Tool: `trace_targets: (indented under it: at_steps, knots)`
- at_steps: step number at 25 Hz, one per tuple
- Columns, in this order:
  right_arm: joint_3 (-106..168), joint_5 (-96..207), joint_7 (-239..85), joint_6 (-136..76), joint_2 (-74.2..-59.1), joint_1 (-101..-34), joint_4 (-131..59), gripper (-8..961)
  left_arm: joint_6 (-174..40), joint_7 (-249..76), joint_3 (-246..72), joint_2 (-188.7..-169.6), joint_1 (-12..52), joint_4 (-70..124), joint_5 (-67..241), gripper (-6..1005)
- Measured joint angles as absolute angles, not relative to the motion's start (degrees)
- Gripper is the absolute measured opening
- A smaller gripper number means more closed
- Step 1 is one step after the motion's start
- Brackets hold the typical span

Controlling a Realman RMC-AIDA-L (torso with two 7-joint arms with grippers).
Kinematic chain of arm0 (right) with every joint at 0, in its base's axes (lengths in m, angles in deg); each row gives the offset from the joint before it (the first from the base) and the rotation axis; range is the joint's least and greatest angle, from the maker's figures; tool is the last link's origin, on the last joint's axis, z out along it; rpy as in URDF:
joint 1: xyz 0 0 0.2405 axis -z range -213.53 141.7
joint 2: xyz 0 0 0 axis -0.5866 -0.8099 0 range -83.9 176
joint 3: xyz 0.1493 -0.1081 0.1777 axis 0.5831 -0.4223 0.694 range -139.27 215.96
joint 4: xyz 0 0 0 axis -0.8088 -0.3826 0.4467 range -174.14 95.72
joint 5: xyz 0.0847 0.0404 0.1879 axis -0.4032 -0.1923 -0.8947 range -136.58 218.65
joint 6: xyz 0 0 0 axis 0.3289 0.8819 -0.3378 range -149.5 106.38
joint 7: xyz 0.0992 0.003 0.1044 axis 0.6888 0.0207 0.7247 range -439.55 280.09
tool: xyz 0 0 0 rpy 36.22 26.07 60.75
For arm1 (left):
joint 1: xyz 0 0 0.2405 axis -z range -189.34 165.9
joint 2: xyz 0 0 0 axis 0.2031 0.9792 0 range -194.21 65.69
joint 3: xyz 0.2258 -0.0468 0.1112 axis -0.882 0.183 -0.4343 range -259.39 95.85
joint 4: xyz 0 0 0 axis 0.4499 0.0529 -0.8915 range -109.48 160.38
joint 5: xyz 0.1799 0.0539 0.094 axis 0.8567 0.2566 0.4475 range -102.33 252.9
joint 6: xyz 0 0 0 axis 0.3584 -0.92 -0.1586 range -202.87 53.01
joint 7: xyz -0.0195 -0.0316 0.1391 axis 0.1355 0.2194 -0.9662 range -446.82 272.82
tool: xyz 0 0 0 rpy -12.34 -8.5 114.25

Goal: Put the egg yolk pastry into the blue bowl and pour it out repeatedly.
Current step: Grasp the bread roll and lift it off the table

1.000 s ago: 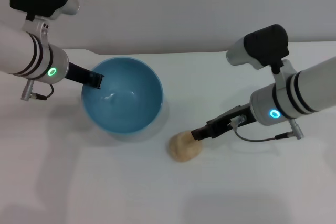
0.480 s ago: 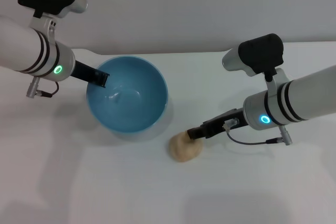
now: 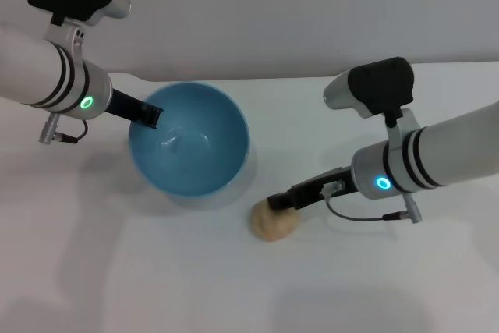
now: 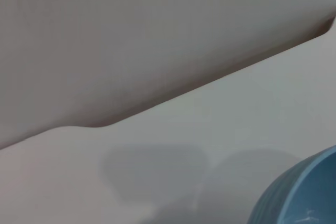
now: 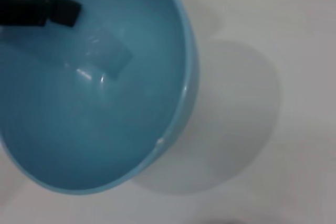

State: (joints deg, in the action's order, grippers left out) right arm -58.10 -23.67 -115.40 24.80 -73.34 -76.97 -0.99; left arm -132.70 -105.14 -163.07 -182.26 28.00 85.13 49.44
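The blue bowl (image 3: 191, 146) is held tipped up above the white table at the left, its glossy inside facing me. My left gripper (image 3: 148, 118) is shut on its far-left rim. In the right wrist view one dark finger (image 5: 58, 11) reaches over the rim of the bowl (image 5: 105, 103). A slice of the bowl's outer wall (image 4: 302, 198) shows in the left wrist view. The egg yolk pastry (image 3: 273, 222), a small pale tan lump, lies on the table just right of the bowl. My right gripper (image 3: 277, 202) rests at the pastry's top edge, reaching in from the right.
The white table (image 3: 156, 271) runs back to a grey wall (image 3: 257, 13). The bowl casts a shadow on the table beneath it. Both forearms hang over the table, left and right of the bowl.
My right gripper has slid left until its tip lies over the pastry, which has not moved. The left arm and bowl shifted slightly right earlier, then held still.
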Motion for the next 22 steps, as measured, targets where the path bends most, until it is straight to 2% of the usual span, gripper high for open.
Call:
trace_targets:
  at_steps: [20,22]
  knots:
    - [-61.24,-25.25,-115.31,23.88,-73.43,-76.95,-1.51,447,-133.29,-105.63,-163.67,-182.10,28.18,85.13,49.45,30]
    - [-61.26,-25.25,-115.32,24.04,-73.36,-76.85,-1.42,376,-133.40,-105.64,-163.68,-182.10,28.18,85.12,49.44,30]
